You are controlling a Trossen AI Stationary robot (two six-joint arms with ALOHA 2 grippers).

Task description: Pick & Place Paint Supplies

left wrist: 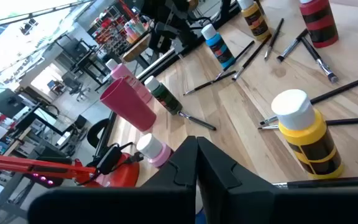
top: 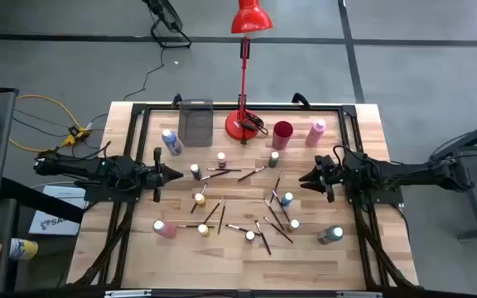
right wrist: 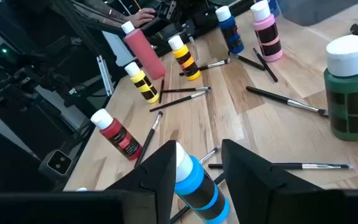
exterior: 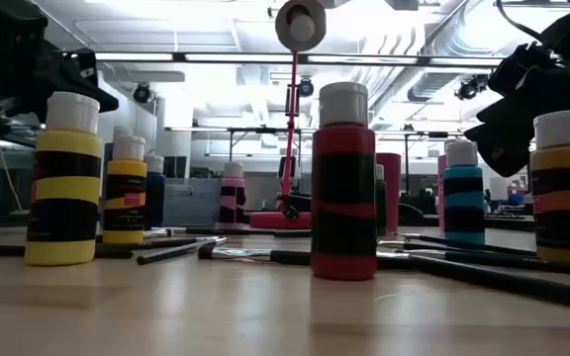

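My right end effector (right wrist: 194,163) hovers short of and above the blue bottle (right wrist: 197,183), fingers parted, ungripped; I'd move in, then squeeze. Left end effector (top: 175,175) waits clenched.

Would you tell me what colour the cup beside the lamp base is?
The cup is dark red; the high view shows it best.

Large lettering on the white box at left

Both dark arms reach inward from opposite table sides, the left gripper (top: 175,175) with its fingers pressed together and empty, the right gripper (top: 304,177) with its fingers parted, tips facing each other.
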